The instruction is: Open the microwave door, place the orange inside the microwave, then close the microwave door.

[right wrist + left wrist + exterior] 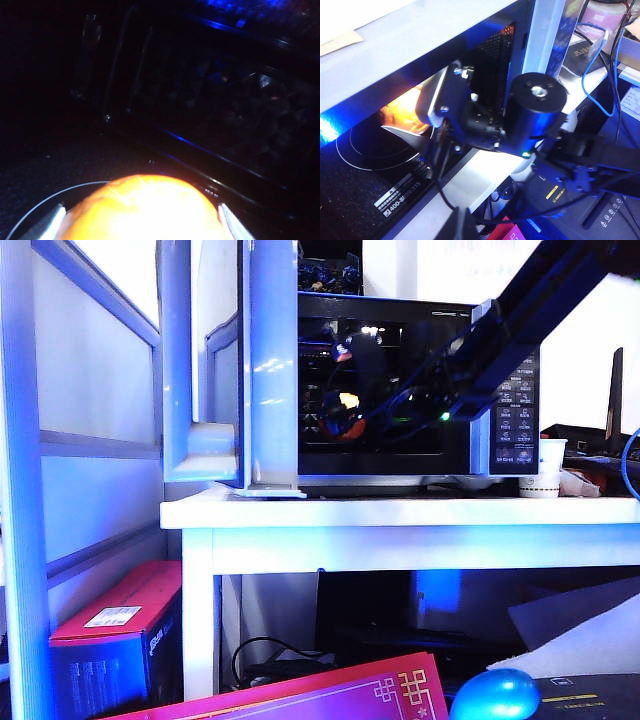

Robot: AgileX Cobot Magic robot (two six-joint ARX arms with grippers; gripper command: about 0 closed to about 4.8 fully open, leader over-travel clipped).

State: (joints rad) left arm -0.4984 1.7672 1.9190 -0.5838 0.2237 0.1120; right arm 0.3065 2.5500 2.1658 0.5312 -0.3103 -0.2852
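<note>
Microwave door [265,370] swung open. Right gripper [140,220] inside the microwave [400,390] cavity, clamped on the orange [142,207] above the glass turntable [35,212]. Left gripper just visible, closed.

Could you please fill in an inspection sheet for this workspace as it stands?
Surface: white table carrying the microwave.
Job's things: door swung fully open, pale back showing; orange inside the cavity, over the glass turntable.
Clutter: paper cup beside the microwave; blue egg and red box lower down.
Grippers: right gripper inside the cavity, fingers on either side of the orange; left gripper just in view, its camera looks at the right arm from outside.
Cables: blue cable to the right of the microwave; black cable under the table.
Surroundings: white frame on the left.
</note>
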